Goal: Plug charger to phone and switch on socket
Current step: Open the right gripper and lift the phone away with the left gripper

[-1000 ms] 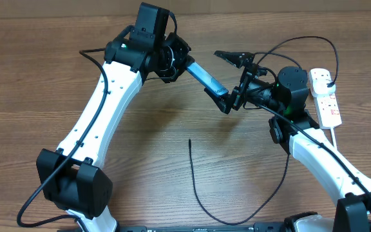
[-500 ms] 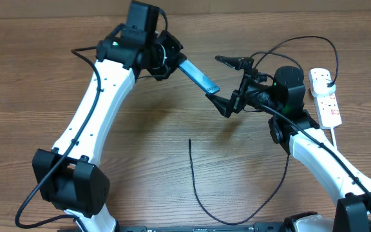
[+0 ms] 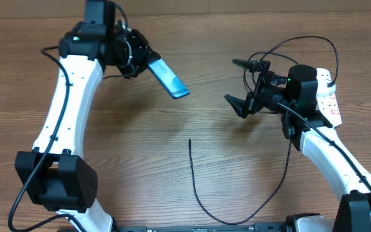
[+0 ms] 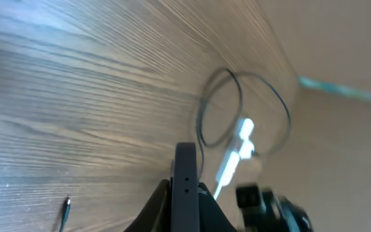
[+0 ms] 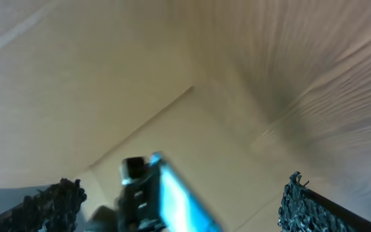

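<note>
My left gripper [image 3: 144,59] is shut on the phone [image 3: 169,78], a slim slab with a glowing blue screen, held tilted in the air above the table's left half. The left wrist view shows the phone's dark edge [image 4: 185,187] between the fingers [image 4: 184,209]. My right gripper [image 3: 242,81] is open and empty at the right, facing the phone; the phone shows blurred in the right wrist view [image 5: 179,200] between the spread fingers [image 5: 172,209]. The charger cable [image 3: 201,200] lies on the table with its tip [image 3: 190,142] at the middle. The socket [image 3: 327,96], a white power strip, lies behind the right arm.
The black cable [image 3: 301,42] loops up over the right arm to the power strip's far end. The strip's thick white cord [image 3: 335,138] runs down the right side. In the left wrist view the strip [image 4: 234,158] and cable loop [image 4: 237,103] show far off.
My left gripper has carried the phone to the left and away from the right gripper. The right gripper has drawn back to the right, still open. The cable has not moved.
</note>
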Tool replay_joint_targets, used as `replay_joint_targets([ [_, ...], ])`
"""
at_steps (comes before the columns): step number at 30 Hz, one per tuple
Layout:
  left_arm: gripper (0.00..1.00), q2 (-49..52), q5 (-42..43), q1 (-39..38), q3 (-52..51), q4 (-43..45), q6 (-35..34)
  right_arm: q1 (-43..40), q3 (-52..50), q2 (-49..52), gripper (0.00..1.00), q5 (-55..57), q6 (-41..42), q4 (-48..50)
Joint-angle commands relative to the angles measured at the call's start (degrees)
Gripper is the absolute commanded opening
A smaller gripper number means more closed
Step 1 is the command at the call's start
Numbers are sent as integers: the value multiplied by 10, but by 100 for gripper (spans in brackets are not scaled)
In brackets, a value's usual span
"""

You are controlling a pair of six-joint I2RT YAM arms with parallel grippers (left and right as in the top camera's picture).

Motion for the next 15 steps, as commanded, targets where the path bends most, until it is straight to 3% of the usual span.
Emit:
replay_joint_targets([
  [1, 9, -3, 152, 11, 0, 2, 111, -3, 6, -5, 100, 10, -149, -41],
  [6, 4, -3, 238, 16, 0, 2, 167, -3, 6, -5, 100, 32, -286, -113],
  [12, 4, -3, 266, 16, 0, -2, 258, -3, 6, -5, 100, 37, -476, -121],
  [15, 4, -3, 291, 16, 0, -11, 308, -1, 6, -5, 100, 71, -532, -158],
])
